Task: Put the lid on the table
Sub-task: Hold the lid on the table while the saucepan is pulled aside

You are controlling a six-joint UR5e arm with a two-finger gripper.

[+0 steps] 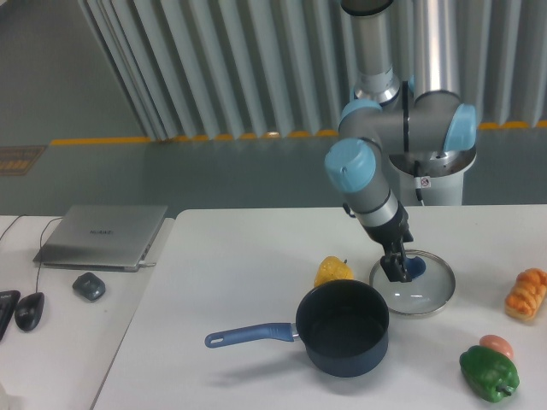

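Observation:
The lid (423,295) is a round clear glass disc with a metal rim. It lies low on the white table (239,273), just right of and behind the dark blue saucepan (344,329), and I cannot tell if it rests fully flat. Its blue knob (417,268) shows right beside my gripper (398,270). The gripper reaches down from above, with its dark fingers (394,272) showing at the knob's left side. The far finger is hidden, so I cannot tell whether the jaws grip the knob.
A yellow fruit (332,272) lies just left of the lid, behind the saucepan. A green pepper (489,372), a pinkish item (497,344) and an orange item (526,293) lie at the right. A grey laptop (104,235) and mice (89,286) are on the left desk.

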